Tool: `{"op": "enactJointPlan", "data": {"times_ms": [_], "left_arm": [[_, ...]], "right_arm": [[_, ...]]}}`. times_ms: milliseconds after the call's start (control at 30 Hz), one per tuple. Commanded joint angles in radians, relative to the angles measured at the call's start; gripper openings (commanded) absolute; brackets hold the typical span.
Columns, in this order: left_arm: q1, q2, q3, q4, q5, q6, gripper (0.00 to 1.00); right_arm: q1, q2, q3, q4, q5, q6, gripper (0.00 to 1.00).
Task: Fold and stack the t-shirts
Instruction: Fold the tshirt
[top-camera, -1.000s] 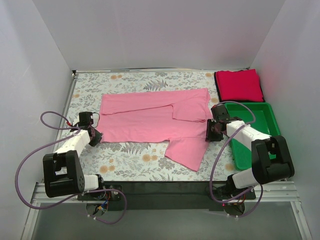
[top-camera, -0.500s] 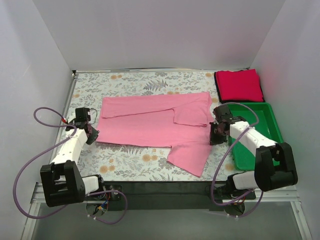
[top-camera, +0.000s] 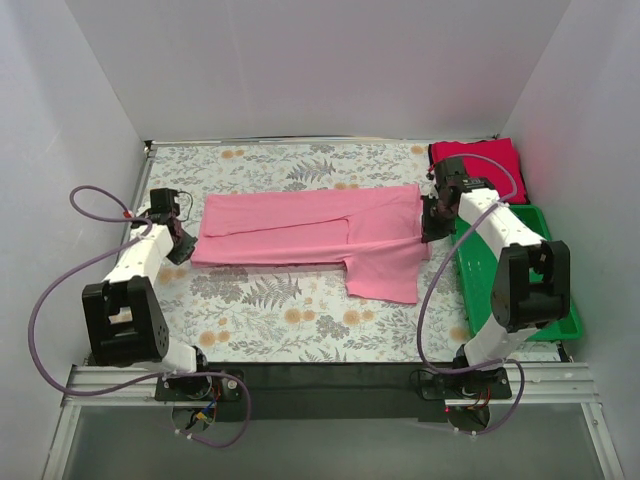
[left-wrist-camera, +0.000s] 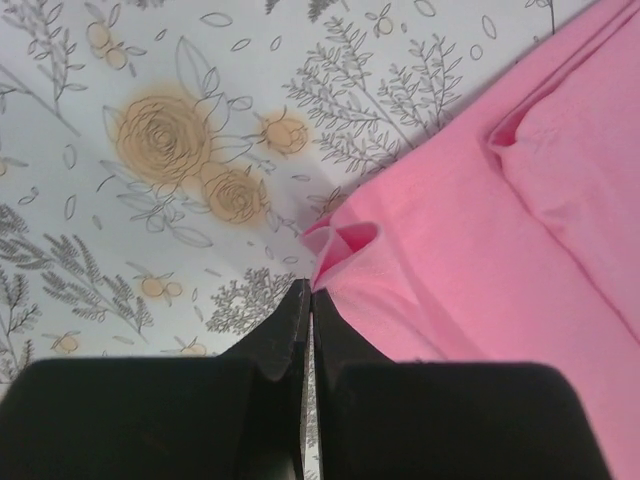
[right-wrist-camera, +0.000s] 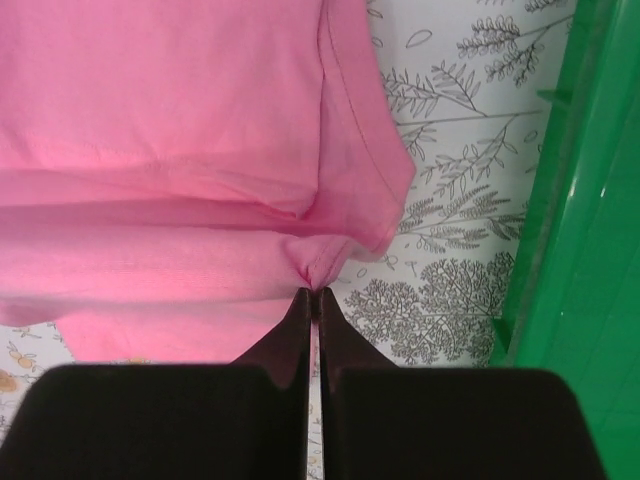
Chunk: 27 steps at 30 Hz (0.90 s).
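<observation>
with the left gripper (left-wrist-camera: 308, 290) and right gripper (right-wrist-camera: 312, 293) each pinched shut on an end of the pink t-shirt (top-camera: 300, 235) lying lengthwise across the floral cloth (top-camera: 290, 300), the fold likely goes best if both ends move together, evenly taut, edges aligned.

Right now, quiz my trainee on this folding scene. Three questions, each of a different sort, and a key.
1. True or false: the red t-shirt lies folded, beyond the green bin.
2. What is the left pincer shut on?
A) the edge of the pink t-shirt
B) the red t-shirt
C) nothing
3. Fill in: seen from the arms, the green bin stands to the ___ of the pink t-shirt.

Key: 1 true; 2 A; 3 right.
</observation>
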Motion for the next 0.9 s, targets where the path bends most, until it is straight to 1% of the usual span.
{"op": "enactJointPlan", "data": {"times_ms": [0,67,200,300,433,867], "left_arm": [[0.009,0.083,0.068,0.04,0.012,0.014,0.0],[0.009,0.129,0.111,0.052,0.034,0.014,0.0],[0.007,0.234,0.167,0.075,0.051,0.025,0.0],[0.007,0.268,0.187,0.091,0.058,0.04,0.0],[0.004,0.278,0.185,0.114,0.075,0.054,0.0],[-0.016,0.303,0.168,0.186,0.049,0.099,0.0]], "right_arm": [[-0.018,0.076,0.094,-0.056,-0.001,-0.034,0.01],[-0.021,0.117,0.132,-0.059,-0.035,-0.036,0.01],[-0.027,0.171,0.174,-0.059,-0.036,-0.042,0.01],[-0.033,0.2,0.195,-0.059,-0.029,-0.051,0.01],[-0.033,0.218,0.209,-0.059,-0.038,-0.052,0.01],[-0.035,0.241,0.237,-0.056,-0.013,-0.055,0.01]]}}
